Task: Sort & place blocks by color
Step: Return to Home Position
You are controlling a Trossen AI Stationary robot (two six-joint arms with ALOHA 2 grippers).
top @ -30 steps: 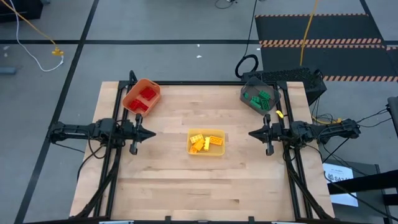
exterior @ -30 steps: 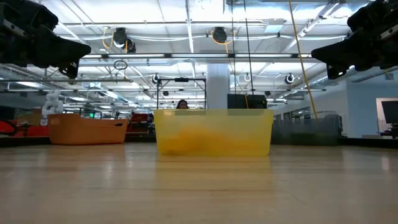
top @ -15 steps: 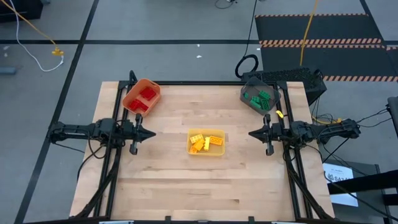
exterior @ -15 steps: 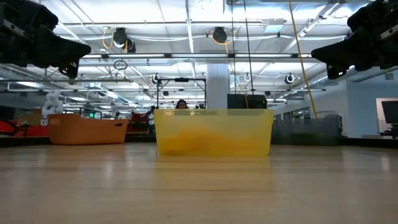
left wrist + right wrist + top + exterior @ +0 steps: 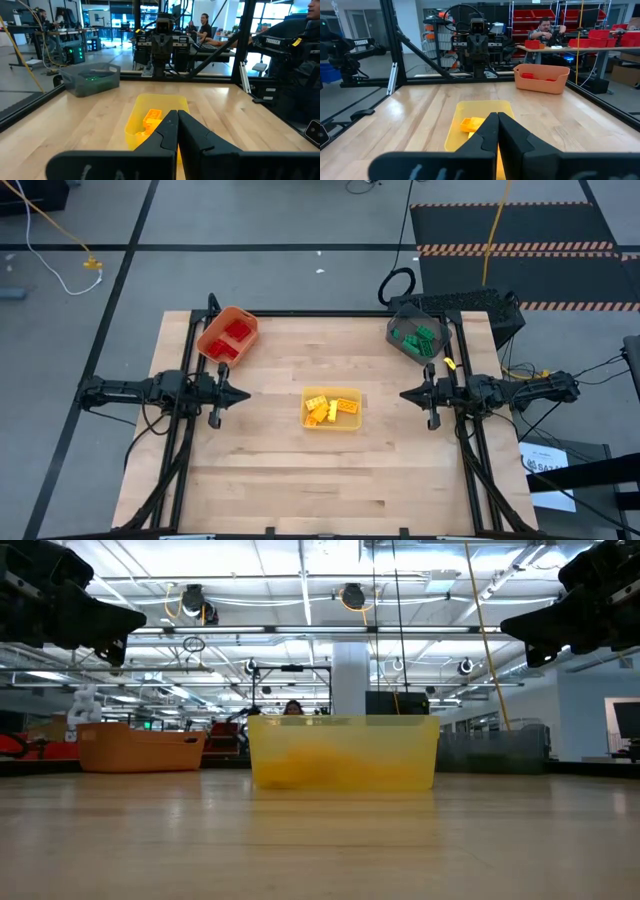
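The blocks lie sorted in three bins. Red blocks [image 5: 234, 335] fill the orange bin [image 5: 212, 332] at the far left. Green blocks [image 5: 418, 338] sit in the dark grey bin [image 5: 397, 320] at the far right. Yellow blocks [image 5: 330, 408] rest in the yellow bin [image 5: 345, 424] at the table's middle. My left gripper [image 5: 245, 393] hovers shut at the left edge, pointing level toward the yellow bin. My right gripper [image 5: 404, 394] hovers shut at the right edge, facing it. Both hold nothing.
Bare wooden tabletop [image 5: 300, 480] stretches along the near side and between the bins. Black frame rails [image 5: 180, 470] run along the table's left and right edges. People sit at benches in the room beyond the table [image 5: 543, 27].
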